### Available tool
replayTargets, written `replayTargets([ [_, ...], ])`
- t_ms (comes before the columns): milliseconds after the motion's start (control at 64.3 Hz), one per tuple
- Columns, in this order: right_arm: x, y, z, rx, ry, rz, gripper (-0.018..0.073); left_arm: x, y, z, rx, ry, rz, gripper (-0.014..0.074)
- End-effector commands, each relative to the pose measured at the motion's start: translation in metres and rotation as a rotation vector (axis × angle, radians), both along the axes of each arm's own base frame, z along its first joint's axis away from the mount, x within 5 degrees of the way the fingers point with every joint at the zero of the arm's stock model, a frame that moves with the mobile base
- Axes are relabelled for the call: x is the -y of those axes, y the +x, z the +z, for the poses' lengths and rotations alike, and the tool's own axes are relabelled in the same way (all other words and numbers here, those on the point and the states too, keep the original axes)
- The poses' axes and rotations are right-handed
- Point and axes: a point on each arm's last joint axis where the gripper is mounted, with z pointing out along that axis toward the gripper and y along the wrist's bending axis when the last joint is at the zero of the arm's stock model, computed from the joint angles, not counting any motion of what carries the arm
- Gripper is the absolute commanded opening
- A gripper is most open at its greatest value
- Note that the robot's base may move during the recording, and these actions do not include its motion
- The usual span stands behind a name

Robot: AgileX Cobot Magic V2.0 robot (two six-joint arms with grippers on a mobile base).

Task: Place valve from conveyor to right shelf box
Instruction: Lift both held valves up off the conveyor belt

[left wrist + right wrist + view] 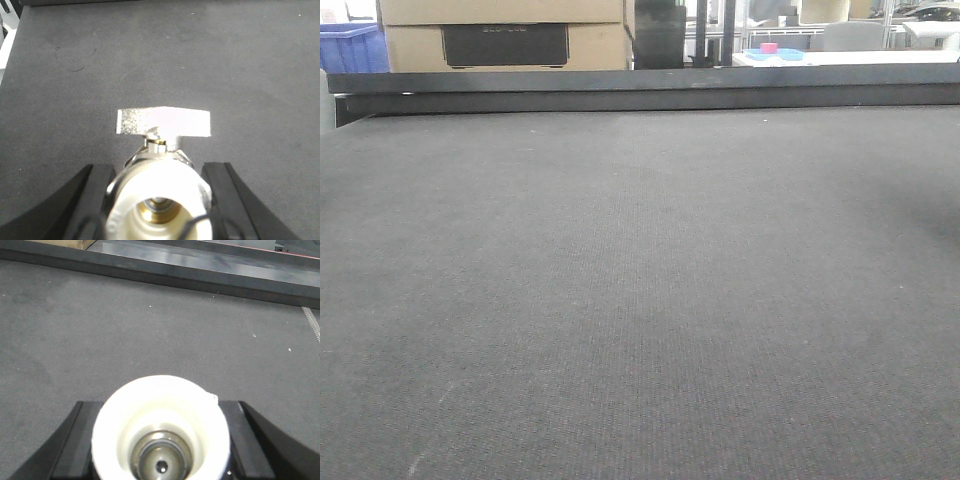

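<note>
Both jaws clamped, holding left valve [158,192] and right valve [161,432].

The front camera sits low at the near side of the conveyor [640,300]. It looks flat across it to the black rail [640,92] on the far edge, with cardboard boxes [500,30] behind.

The left wrist camera looks down from above, out past the left gripper [157,170]. It is so close that the valve with the flat handle [162,122] fills the bottom middle.

The right wrist camera looks forward and down past the right gripper [160,405], just as near to the white-ended valve [160,425].

All three see the conveyor. The front and right wrist views both see the rail.
</note>
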Motion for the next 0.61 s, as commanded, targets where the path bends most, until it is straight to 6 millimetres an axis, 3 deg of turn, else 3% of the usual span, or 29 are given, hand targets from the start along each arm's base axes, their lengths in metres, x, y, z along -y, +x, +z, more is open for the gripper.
replayTargets([
  [0, 0.0007, -0.0032, 0.0128, 0.101, 0.003, -0.004, -0.0154, 0.0021, -0.0026, 0.0079, 0.063, -0.012, -0.001, -0.0111],
  [591, 0.0007, -0.0032, 0.0128, 0.101, 0.003, -0.004, -0.0154, 0.0021, -0.0026, 0.0079, 0.063, -0.012, -0.001, -0.0111],
])
